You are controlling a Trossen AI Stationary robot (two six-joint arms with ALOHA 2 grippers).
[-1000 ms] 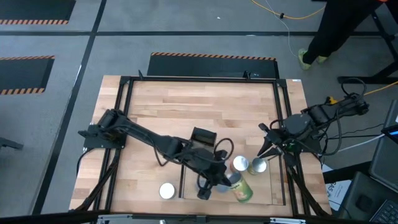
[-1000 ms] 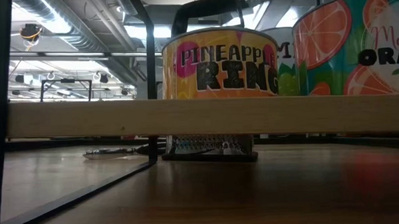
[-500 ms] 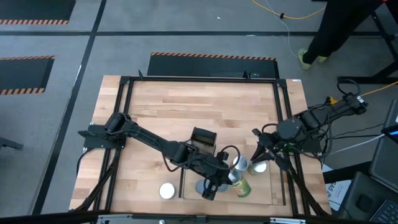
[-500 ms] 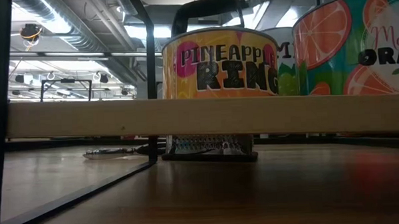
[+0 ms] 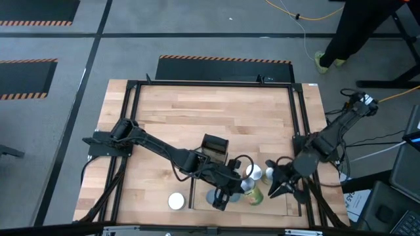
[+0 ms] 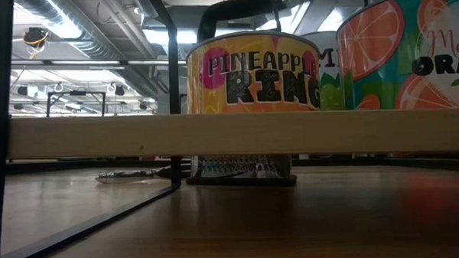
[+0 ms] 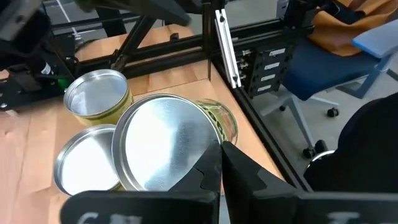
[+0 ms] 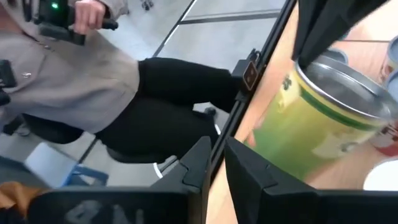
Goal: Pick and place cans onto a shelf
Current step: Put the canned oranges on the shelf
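Several cans stand close together on the shelf (image 5: pixel 199 187) near the table's near edge. Two have silver tops (image 5: pixel 253 172), and a white-topped can (image 5: pixel 176 200) stands just left of the shelf. A green-labelled can (image 5: pixel 256 196) hangs tilted by its rim from my left gripper; it also shows in the left wrist view (image 7: pixel 163 148) and the right wrist view (image 8: pixel 323 118). My left gripper (image 5: pixel 240 187) is shut, its tips (image 7: pixel 221 148) at that can's silver top. My right gripper (image 5: pixel 271 187), fingers nearly together (image 8: pixel 217 144), hangs just right of it, apart. The low view shows a pineapple can (image 6: pixel 250 75) and an orange can (image 6: pixel 410 50) on the shelf plank (image 6: pixel 138 138), but no gripper. My left gripper's shut fingertips stand at the rim (image 7: pixel 211 142) of the tilted green can's silver top, coming level from the table's left. They hold it. The can hangs tilted from my left gripper beside two upright cans.
A small black box (image 5: pixel 214 147) sits behind the cans. Black frame rails (image 5: pixel 298 131) run along the table's sides. A person sits beyond the table's near edge, and another stands at the far right (image 5: pixel 354 33). Bare wood (image 5: pixel 210 111) fills the table's far half.
My right gripper has swung from beside the right rail toward the table's near edge, to just right of the green can. My left gripper has shifted slightly toward the cans and stays shut.
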